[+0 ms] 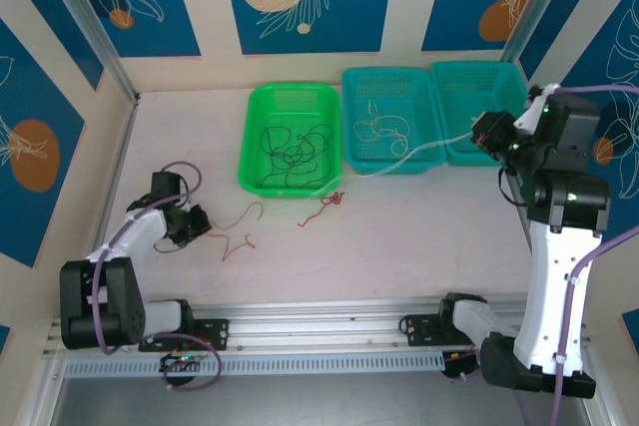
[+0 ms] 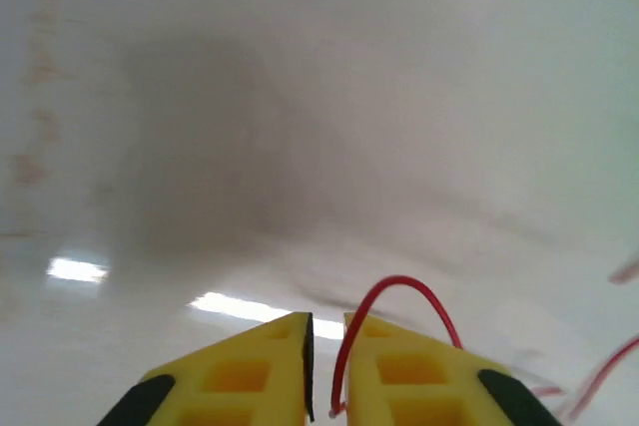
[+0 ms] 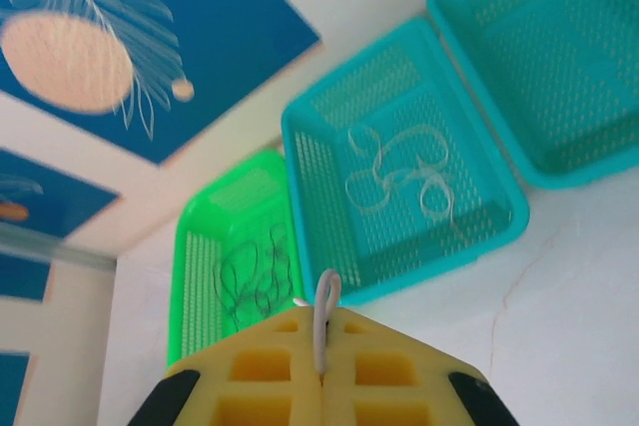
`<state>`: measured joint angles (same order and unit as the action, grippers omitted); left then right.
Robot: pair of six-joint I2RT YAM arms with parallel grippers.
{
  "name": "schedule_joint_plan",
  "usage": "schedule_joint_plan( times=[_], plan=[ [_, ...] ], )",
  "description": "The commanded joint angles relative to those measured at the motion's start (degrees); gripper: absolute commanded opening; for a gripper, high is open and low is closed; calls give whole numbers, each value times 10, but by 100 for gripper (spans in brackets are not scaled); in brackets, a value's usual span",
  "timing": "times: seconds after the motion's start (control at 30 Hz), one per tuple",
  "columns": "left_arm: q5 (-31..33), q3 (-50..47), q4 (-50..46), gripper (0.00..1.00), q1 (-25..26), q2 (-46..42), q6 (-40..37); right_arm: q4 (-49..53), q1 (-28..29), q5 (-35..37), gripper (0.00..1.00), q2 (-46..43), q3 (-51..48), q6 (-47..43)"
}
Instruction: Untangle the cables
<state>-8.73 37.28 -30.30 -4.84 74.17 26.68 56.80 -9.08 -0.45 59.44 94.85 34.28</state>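
Yellow pads (image 2: 240,381) of our left gripper (image 2: 327,376) sit nearly together, parting around the loose red cable (image 2: 399,284) low over the table (image 2: 300,97). Its loose length trails to the right, twd the red knot (image 1: 334,199), w/ a gap between. Our right gripper (image 3: 321,371) is clamped on the pale cable (image 3: 324,306), raised. That strand's long axis runs leftward past the middle teal basket (image 1: 349,127) front, down near the knot. Black cables (image 1: 292,152) lie in the green basket (image 1: 248,147).

My top camera looks down on the whole table (image 1: 399,226) from behind the arm bases. The left wrist camera faces the tabletop from very near, past the left gripper (image 2: 327,331). The right wrist camera, higher, faces the green basket (image 3: 200,276) and the middle teal basket (image 3: 315,197), which the top view shares.
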Motion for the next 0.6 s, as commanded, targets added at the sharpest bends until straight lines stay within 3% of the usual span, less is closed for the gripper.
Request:
schedule_joint_plan(
  times=[0.0,0.13,0.3,0.43,0.57],
  plan=[
    [45,-1,-4,25,-21,13,-5,-64,-13,-48,0,7,35,23],
    [43,1,4,34,-21,9,-10,-115,-2,-161,0,9,-3,79],
    [19,4,10,47,-21,-7,-25,-127,27,-163,0,23,19,71],
    [10,18,-3,67,-21,-52,-27,-104,26,-126,0,52,85,54],
    [24,63,-32,94,-21,-102,-54,-99,20,-98,0,91,161,50]
  ],
)
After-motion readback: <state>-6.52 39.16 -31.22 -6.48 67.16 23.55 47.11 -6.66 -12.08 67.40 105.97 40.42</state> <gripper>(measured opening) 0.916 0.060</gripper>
